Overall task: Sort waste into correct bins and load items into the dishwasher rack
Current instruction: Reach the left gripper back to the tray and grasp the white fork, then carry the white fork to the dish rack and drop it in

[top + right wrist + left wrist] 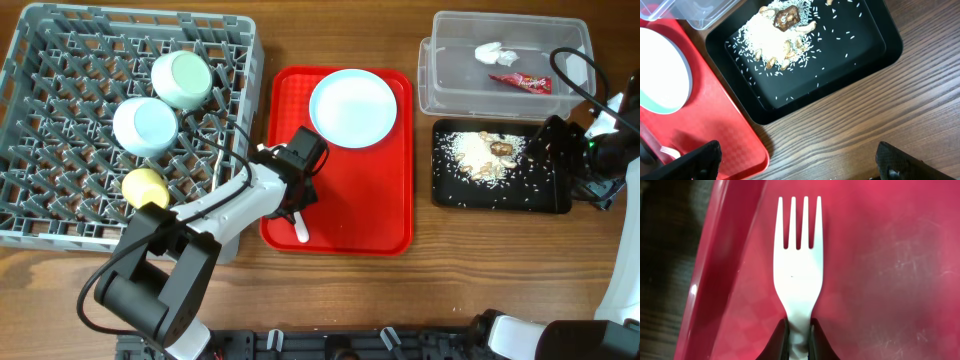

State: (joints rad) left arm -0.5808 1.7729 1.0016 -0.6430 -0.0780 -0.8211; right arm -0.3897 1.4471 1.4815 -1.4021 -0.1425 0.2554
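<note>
My left gripper is shut on the handle of a white plastic fork that lies flat on the red serving tray. From overhead, the gripper is at the tray's front left, with the fork's end sticking out. The white plate sits on the tray's far part. The rack holds a pale green bowl, a blue-white bowl and a yellow cup. My right gripper is open and empty, by the right end of the black tray, which holds rice and brown bits.
The clear tub behind the black tray holds the red wrapper and the white tissue. In the right wrist view the black tray, the red tray's corner and the plate's edge show. A cable crosses the tub's right end.
</note>
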